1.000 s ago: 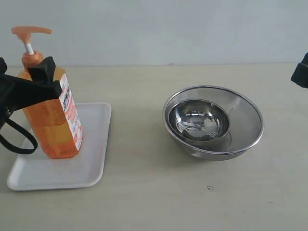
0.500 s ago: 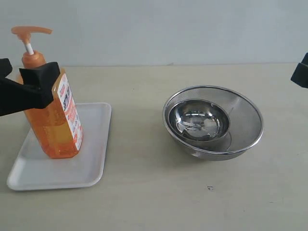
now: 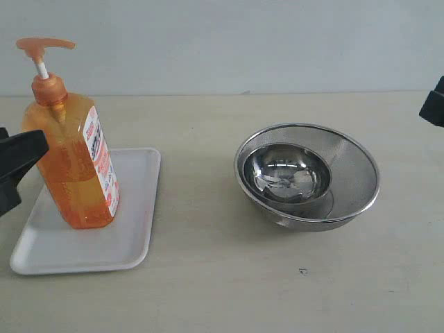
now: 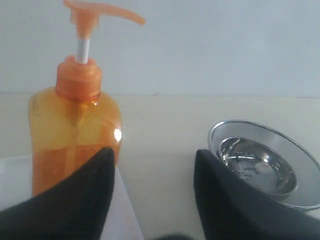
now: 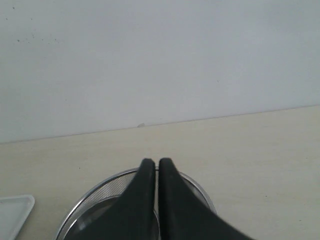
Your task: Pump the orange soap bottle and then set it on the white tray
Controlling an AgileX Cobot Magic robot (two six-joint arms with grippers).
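The orange soap bottle [image 3: 71, 161] stands upright on the white tray [image 3: 132, 236], its pump head pointing right and its white label facing right. My left gripper [image 3: 17, 166] sits at the left edge of the exterior view, drawn back from the bottle and open. In the left wrist view the orange soap bottle [image 4: 75, 125] rises just beyond my left gripper [image 4: 154, 157], with one fingertip [image 4: 102, 165] in front of its lower body and nothing between the fingers. My right gripper [image 5: 156, 164] is shut and empty; only a dark corner of that arm [image 3: 434, 103] shows at the far right.
A steel mesh strainer bowl [image 3: 347, 201] with a smaller steel bowl [image 3: 286, 173] inside it stands right of centre on the beige table. The same bowls [image 4: 262, 160] show in the left wrist view. A pale wall runs along the back.
My left gripper has let go of the bottle and pulled back to the left. The bottle stays upright on the tray. The right arm has not moved.
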